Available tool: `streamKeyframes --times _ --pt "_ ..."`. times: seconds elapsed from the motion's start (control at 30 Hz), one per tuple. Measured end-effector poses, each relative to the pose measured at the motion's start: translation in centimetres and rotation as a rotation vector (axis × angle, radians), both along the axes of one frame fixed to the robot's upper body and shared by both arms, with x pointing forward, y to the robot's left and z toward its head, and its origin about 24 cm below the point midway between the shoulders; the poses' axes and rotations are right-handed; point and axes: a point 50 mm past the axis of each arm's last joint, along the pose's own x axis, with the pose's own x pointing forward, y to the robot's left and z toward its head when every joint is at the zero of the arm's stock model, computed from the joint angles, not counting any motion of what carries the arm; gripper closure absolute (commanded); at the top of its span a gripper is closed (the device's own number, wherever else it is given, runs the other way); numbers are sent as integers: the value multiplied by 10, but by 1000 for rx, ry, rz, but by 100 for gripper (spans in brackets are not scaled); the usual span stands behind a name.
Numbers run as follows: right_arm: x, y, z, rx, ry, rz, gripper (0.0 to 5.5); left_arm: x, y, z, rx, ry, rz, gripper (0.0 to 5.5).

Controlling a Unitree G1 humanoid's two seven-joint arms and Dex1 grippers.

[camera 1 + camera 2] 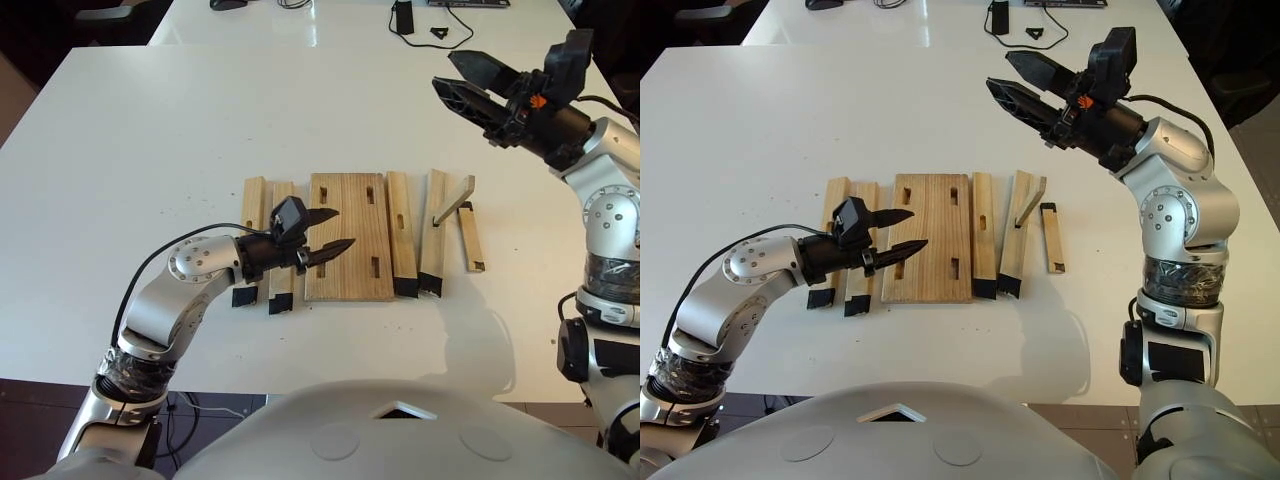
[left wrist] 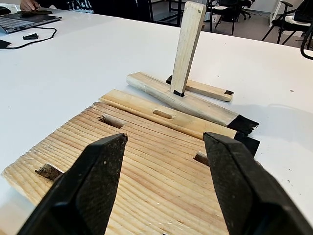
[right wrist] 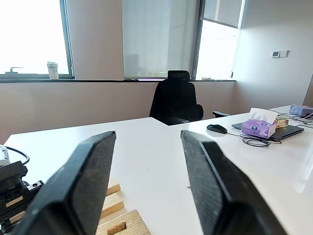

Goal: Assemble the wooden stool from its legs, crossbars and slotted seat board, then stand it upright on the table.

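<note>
At the middle of the white table [image 1: 150, 150], nearer its front edge, the slotted seat board [image 1: 348, 250] lies flat. You have two legs [image 1: 254, 200] just beside its left long edge and two more legs [image 1: 401, 225] just beside its right. One crossbar [image 1: 455, 200] stands upright, its lower end in the outermost right leg; a short crossbar [image 1: 471, 240] lies flat beyond it.

Your left gripper [image 1: 345, 227] hovers low over the board's left edge, fingers spread and empty, the forearm stretched level across the two left legs. Your right gripper [image 1: 443, 70] hangs high toward the table's far right corner, well apart from the parts. Its fingers are likewise spread on nothing and point toward the table's left edge.

You should expect the wood to be stiff, light and dry, unlikely to bend or crush, though smooth faces may slip between hard pads. Lying flush, the board offers no underside; its long edges look the likeliest hold. Each leg seems narrow enough to pinch across its width near mid-length.
</note>
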Motion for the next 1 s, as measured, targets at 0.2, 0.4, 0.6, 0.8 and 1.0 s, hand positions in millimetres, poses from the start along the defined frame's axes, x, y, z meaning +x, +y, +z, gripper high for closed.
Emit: streamKeyframes --times 0.2,0.4,0.6,0.8,1.0 --pt "1 -12 -70 -23 155 -84 306 0 1 -2 12 7 0 261" --pt "4 -6 -73 30 108 -109 306 2 1 -2 18 5 -14 261" --pt "-4 -11 -27 106 15 -145 306 1 2 -4 18 9 -3 261" --pt "-71 7 -49 -121 142 240 306 -2 3 -8 25 16 22 261" --pt "-79 -9 -127 -504 304 230 306 -2 2 -11 24 10 45 261"
